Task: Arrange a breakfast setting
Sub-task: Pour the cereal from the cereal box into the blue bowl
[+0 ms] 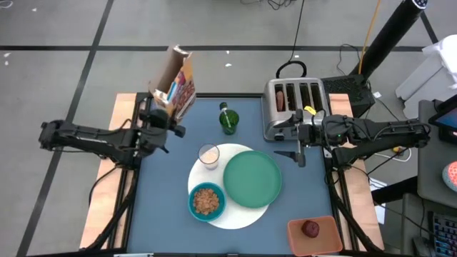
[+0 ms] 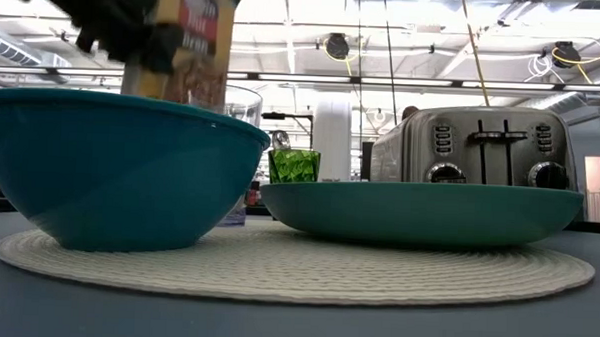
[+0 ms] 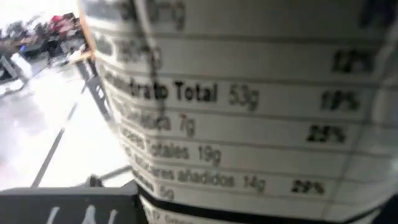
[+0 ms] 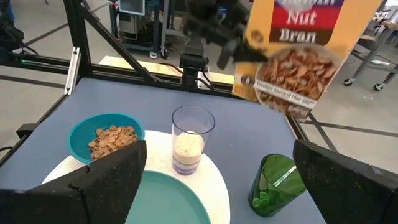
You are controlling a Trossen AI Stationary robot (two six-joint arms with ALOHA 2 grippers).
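My left gripper [image 1: 164, 105] is shut on a Raisin Bran cereal box [image 1: 181, 84], held tilted in the air over the table's far left; the box also shows in the right wrist view [image 4: 300, 53]. A white round mat [image 1: 239, 214] bears the green plate [image 1: 251, 178], the teal bowl [image 1: 207, 201] with cereal and the milk glass [image 1: 208, 155]. The green cup [image 1: 228, 120] stands behind them. My right gripper [image 1: 296, 153] is open and empty between the toaster and the plate. The red fruit [image 1: 310, 228] lies in the tray. A brown piece [image 1: 280, 98] sits in a toaster slot. A spoon stands in the green cup. My left gripper holds the box by its side edge [image 4: 244, 57], coming level from the table's left. One finger [image 4: 252, 52] lies on the printed front face; the other is hidden behind the box. The nutrition panel [image 3: 249, 112] faces the wrist. The box is lifted clear and tilted, its open top [image 1: 178, 51] up.
The silver four-slot toaster [image 1: 294, 106] stands at the far right, right behind my right gripper. The orange-brown tray [image 1: 330, 239] sits at the near right corner. Blue table surface lies free at the near left [image 1: 161, 214].
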